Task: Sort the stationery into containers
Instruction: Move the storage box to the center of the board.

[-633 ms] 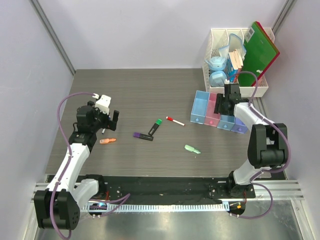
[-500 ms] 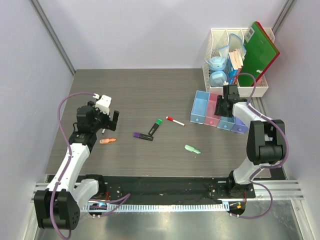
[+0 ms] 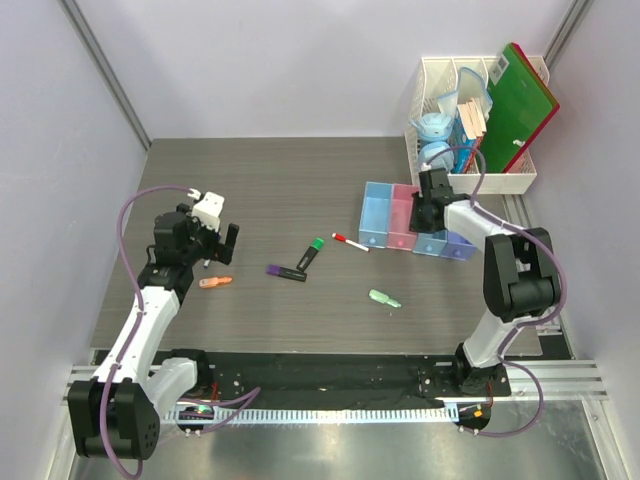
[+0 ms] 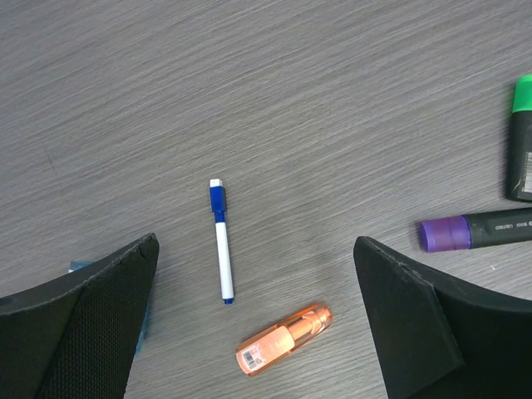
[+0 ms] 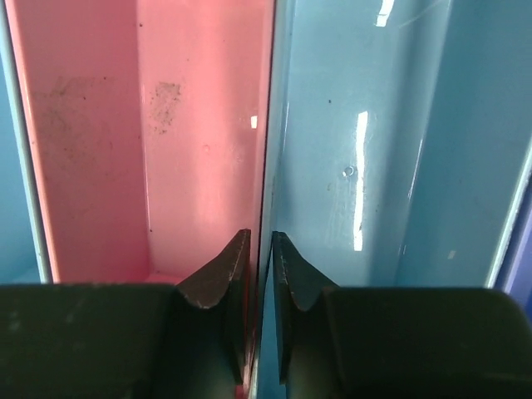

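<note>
Bin row held by one wall — nothing sorted yet.

Shows four joined containers right of centre on the table, just in front of a white rack: light blue, pink, light blue, purple. Shows the right gripper clamped on the wall between pink and second blue, probably a grip for dragging the whole row nearer the loose items. Hangs the left gripper spread wide, grasping nothing, above the left-hand pieces — seemingly idle. Counts at least seven pieces of stationery flat on the table, none binned:
- **Two markers:** purple-ended marker, green-ended marker.
- **Two pens:** red-capped pen, blue-capped pen.
- **Two short bits:** orange piece, mint-green piece
- **One partly hidden:** light-blue piece.
</note>
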### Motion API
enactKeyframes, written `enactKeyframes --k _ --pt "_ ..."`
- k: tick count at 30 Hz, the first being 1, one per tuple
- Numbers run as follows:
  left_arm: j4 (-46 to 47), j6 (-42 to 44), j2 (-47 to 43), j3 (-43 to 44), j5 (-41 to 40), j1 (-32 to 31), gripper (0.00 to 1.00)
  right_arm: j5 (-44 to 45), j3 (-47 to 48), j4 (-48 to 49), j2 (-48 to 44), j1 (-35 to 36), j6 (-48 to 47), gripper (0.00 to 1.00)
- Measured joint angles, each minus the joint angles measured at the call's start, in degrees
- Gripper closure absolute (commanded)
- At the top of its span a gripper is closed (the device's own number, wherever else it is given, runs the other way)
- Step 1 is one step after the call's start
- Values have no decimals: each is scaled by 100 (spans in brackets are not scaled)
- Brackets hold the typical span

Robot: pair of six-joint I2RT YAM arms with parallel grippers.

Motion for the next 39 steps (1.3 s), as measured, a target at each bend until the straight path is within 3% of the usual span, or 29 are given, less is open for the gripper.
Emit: enactKeyframes --k 10,39 --pt "-372 186 -57 0 2 0 0 20 979 149 892 815 251 84" --pt "-616 280 42 4 157 0 0 721 3388 -761 2535 1648 920 96"
